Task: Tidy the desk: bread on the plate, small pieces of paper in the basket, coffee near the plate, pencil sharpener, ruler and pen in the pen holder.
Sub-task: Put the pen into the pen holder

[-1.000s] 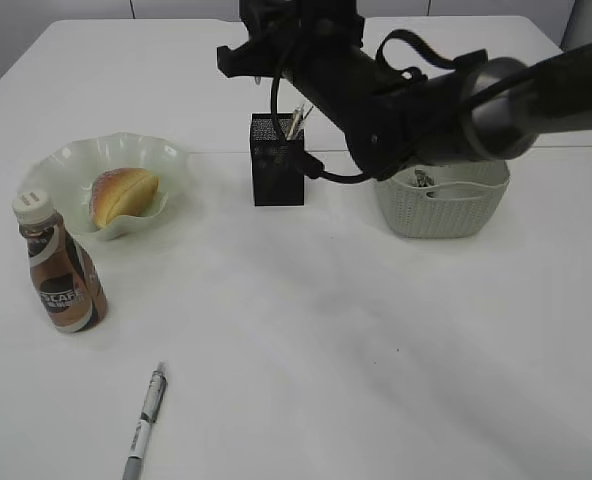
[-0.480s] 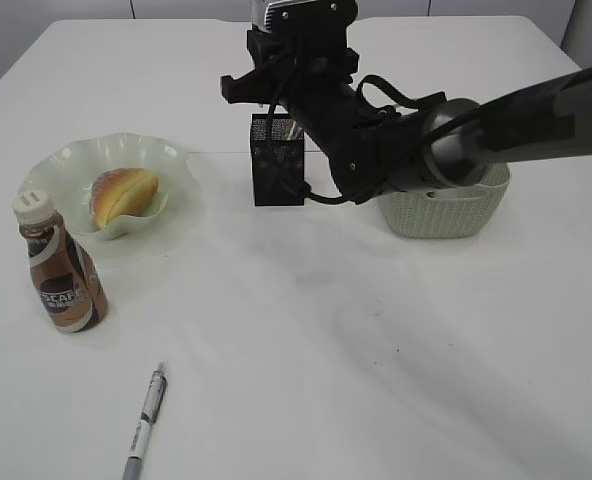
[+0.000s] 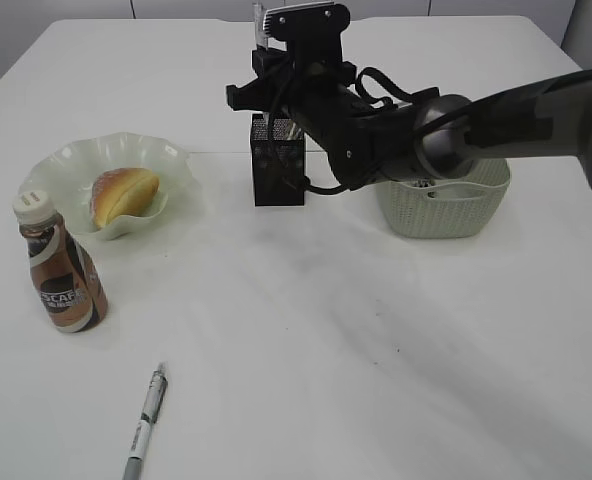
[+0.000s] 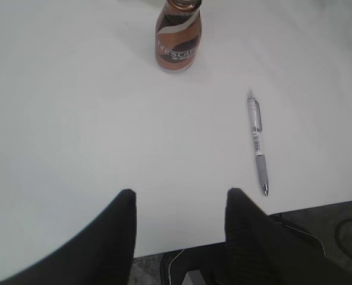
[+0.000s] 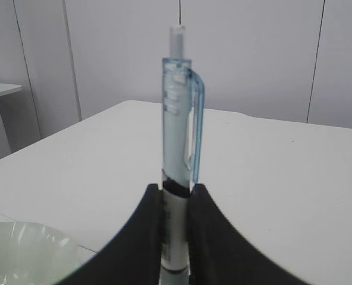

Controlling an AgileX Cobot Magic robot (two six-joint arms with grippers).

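Note:
My right gripper reaches across to just above the black mesh pen holder. In the right wrist view it is shut on a clear-blue clip pen, held upright. A second, grey pen lies on the table near the front left and also shows in the left wrist view. The bread lies on the pale green plate. The coffee bottle stands just in front of the plate. My left gripper is open and empty over the table's front edge.
A white woven basket stands right of the pen holder, behind my right arm, with something small inside. Light sticks poke out of the holder's top. The coffee bottle stands ahead of my left gripper.
My right arm has come down and drawn in, bringing the gripper with the pen closer over the pen holder. Nothing else on the table has moved.

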